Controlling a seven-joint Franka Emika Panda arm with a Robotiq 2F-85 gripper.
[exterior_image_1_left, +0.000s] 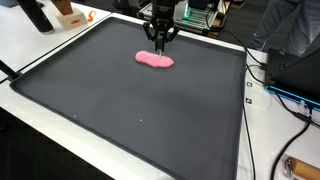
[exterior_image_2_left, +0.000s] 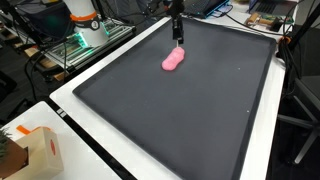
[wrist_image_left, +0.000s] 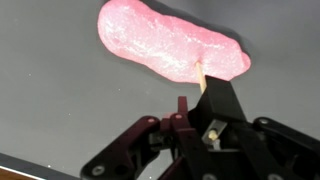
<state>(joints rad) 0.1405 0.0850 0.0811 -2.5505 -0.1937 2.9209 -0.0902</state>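
Cables (exterior_image_1_left: 275, 85) are trailing beside the black tray (exterior_image_1_left: 150, 115), and a cardboard box (exterior_image_2_left: 35, 150) is sitting off its corner, well apart from the gripper (exterior_image_1_left: 159, 42). The pink lump (exterior_image_1_left: 154, 60), elongated and glittery, is lying near the tray's far edge, directly beneath the gripper. In the wrist view the claw is looking drawn together, holding a thin wooden stick that is touching the lump.

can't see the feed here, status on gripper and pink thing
Gripper looks shut, holding a thin wooden stick, its tip at edge of pink lump. Lump lies flat on dark mat. Nothing blocking.

open dark mat (exterior_image_1_left: 130, 115) all around, pink lump (exterior_image_1_left: 154, 60) ahead, cables (exterior_image_1_left: 257, 70) past rim
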